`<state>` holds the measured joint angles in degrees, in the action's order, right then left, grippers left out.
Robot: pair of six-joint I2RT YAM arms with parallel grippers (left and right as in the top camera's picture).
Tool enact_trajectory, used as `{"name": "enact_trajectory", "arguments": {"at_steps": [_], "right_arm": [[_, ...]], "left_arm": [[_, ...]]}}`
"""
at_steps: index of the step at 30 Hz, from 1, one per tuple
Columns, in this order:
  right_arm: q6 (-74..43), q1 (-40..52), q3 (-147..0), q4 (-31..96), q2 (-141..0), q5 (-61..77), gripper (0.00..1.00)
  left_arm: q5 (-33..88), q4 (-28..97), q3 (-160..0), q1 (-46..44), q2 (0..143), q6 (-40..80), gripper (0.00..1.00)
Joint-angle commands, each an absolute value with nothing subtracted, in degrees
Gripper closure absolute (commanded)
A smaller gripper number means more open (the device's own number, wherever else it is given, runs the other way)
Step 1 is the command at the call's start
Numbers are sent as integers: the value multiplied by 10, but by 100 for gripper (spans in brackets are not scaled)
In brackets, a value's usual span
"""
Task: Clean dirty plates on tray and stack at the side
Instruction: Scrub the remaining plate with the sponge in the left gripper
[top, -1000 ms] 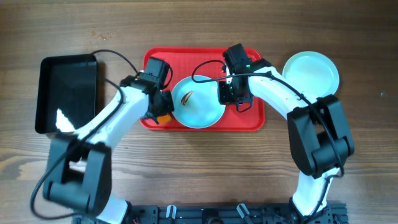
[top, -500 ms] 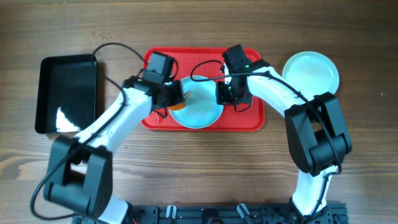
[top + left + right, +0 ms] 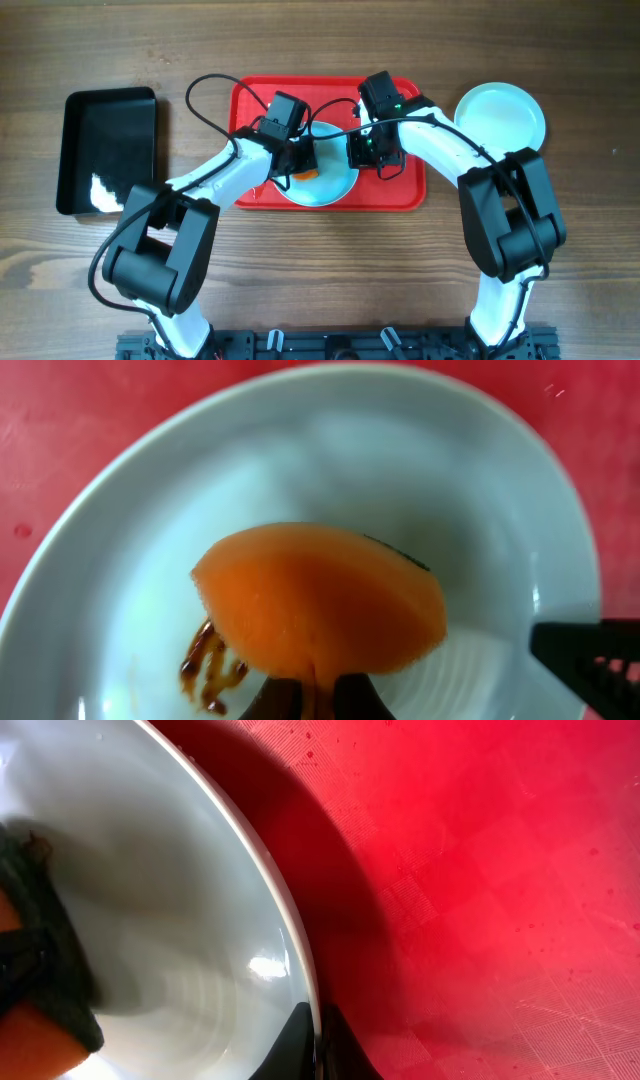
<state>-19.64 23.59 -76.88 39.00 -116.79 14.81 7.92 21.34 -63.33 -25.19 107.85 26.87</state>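
A pale plate point(image 3: 335, 185) lies on the red tray point(image 3: 400, 190). My left gripper point(image 3: 298, 160) is shut on an orange sponge point(image 3: 306, 172) and presses it onto the plate's middle. In the left wrist view the sponge point(image 3: 320, 605) covers the plate point(image 3: 450, 470) above my fingers point(image 3: 318, 695), with a brown smear point(image 3: 205, 665) at its left edge. My right gripper point(image 3: 362, 152) is shut on the plate's right rim. The right wrist view shows its fingers point(image 3: 318, 1045) pinching the rim of the plate point(image 3: 180, 910) over the tray point(image 3: 480, 870).
A clean pale plate point(image 3: 500, 115) sits on the wooden table right of the tray. A black glossy bin point(image 3: 108, 150) stands at the far left. Black cables loop over the tray's back part.
My left gripper has moved right with the sponge, from the plate's left edge onto its middle, covering the smear in the overhead view. The right arm has not moved.
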Motion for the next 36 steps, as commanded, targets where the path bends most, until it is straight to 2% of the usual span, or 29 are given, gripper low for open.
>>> {"name": "enact_trajectory", "arguments": {"at_steps": [1,10,15,20,23,27,31,36], "right_arm": [[-185,238,-764,388,-1194,144,96],[-186,238,-764,384,-1194,144,96],[-187,238,-764,385,-1194,144,96],[-185,238,-764,389,-1194,144,96],[-183,238,-764,394,-1194,144,96],[-182,238,-764,397,-1194,144,96],[-182,238,-764,397,-1194,144,96],[-182,238,-764,399,-1194,144,96]], "left_arm": [[85,199,-635,-255,1097,271,96],[83,179,-635,-263,1103,257,96],[41,178,-635,-269,1113,255,96],[21,183,-635,-267,1140,239,92],[-51,199,-635,-267,1150,240,96],[-220,226,-635,-267,1153,240,96],[-340,230,-635,-267,1153,239,96],[-436,232,-637,-269,1151,239,96]]}}
